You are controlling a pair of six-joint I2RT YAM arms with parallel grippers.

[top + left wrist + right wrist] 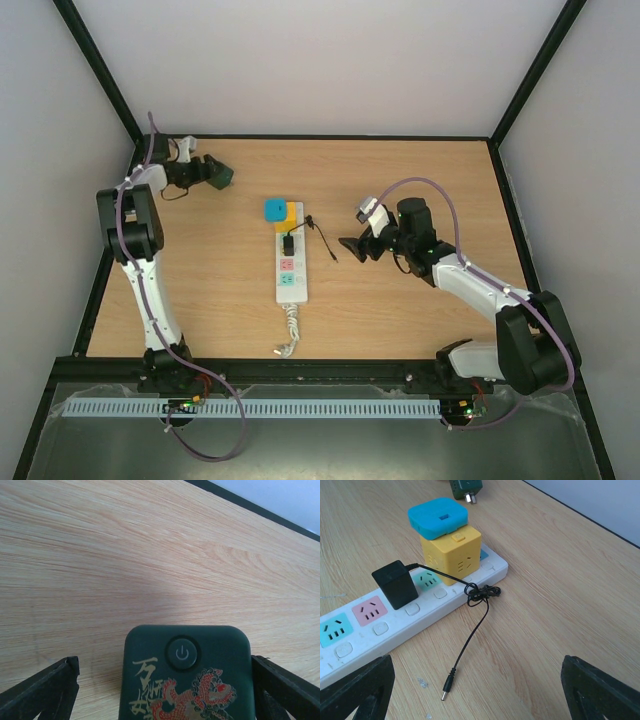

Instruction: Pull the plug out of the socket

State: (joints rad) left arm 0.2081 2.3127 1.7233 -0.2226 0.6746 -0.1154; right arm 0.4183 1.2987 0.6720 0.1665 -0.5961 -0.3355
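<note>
The white socket strip [291, 268] lies mid-table, its coiled cord toward the near edge; it also shows in the right wrist view [395, 625]. A yellow cube adapter [451, 552] with a blue plug [438, 516] on top sits at its far end. A black plug [395, 584] sits in the strip beside it, and its thin cable [470, 635] trails onto the table. A dark green plug [186, 675] with a power button lies off the strip at the far left, between my left gripper's [217, 173] spread fingers. My right gripper [350, 246] is open and empty, right of the strip.
A black frame rail [310, 137] borders the wooden table at the back and sides. The black cable's barrel tip [447, 686] lies on the wood between my right fingers. The green plug also shows at the top of the right wrist view [465, 487].
</note>
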